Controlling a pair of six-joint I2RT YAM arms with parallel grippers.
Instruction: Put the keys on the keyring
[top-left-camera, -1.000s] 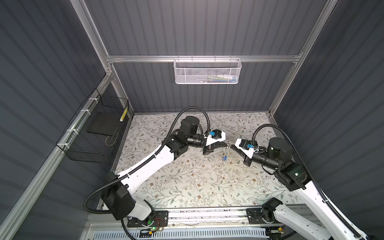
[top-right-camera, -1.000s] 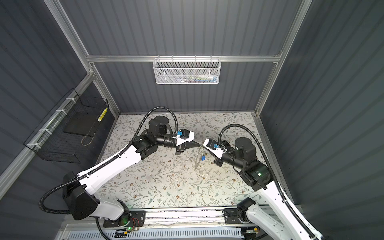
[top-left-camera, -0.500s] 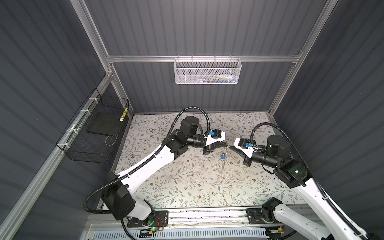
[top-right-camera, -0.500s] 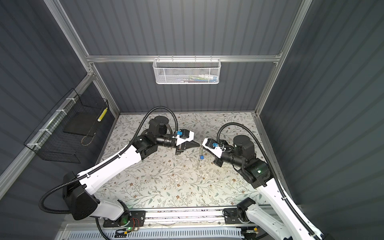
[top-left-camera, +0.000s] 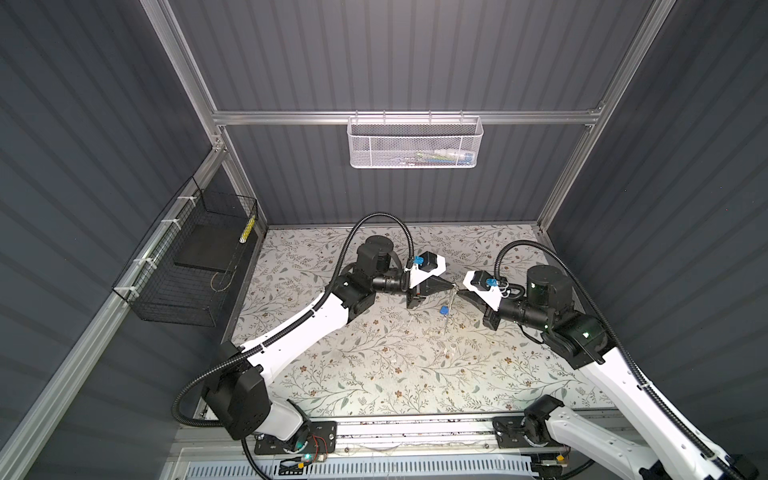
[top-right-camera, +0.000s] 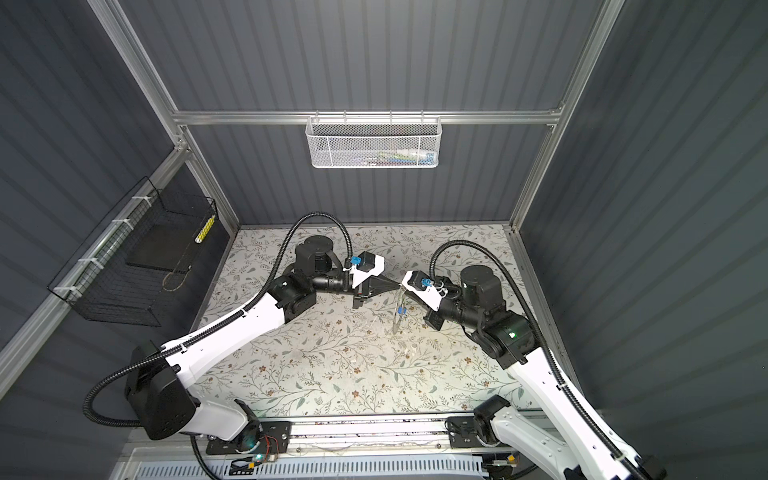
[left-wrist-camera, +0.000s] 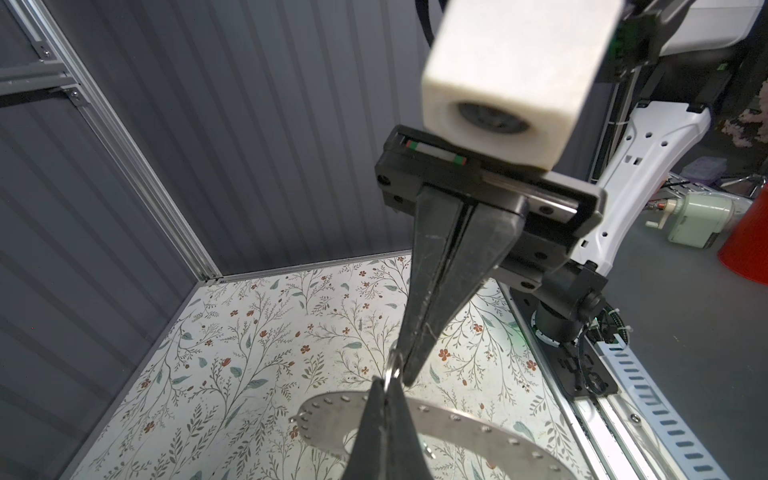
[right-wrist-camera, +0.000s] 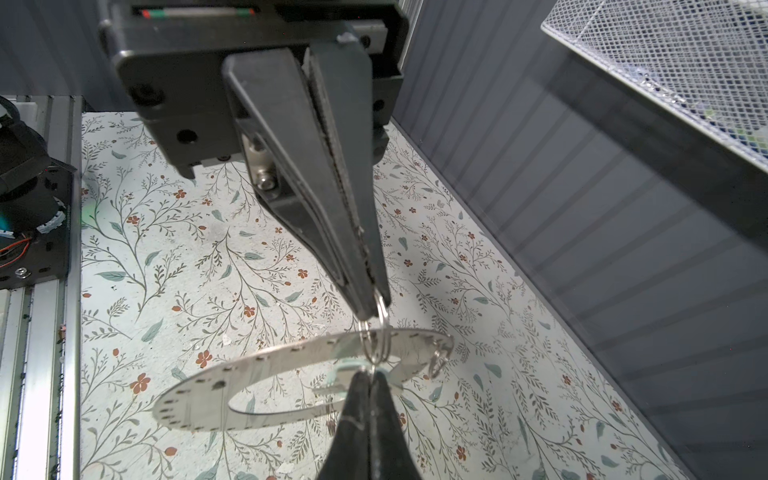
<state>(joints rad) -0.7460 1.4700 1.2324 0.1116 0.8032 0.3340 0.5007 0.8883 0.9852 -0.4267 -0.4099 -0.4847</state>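
Left and right jaws clamp the thin wire split ring (right-wrist-camera: 376, 338) between them; ease it through the flat grey metal keyring (right-wrist-camera: 199, 397).

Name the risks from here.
1. Left pincer and right pincer both pinch the thin split ring at their very tips; a slip could drop the keyring hanging from it.
2. The blue key dangles loose by the keyring and might snag or swing during threading.
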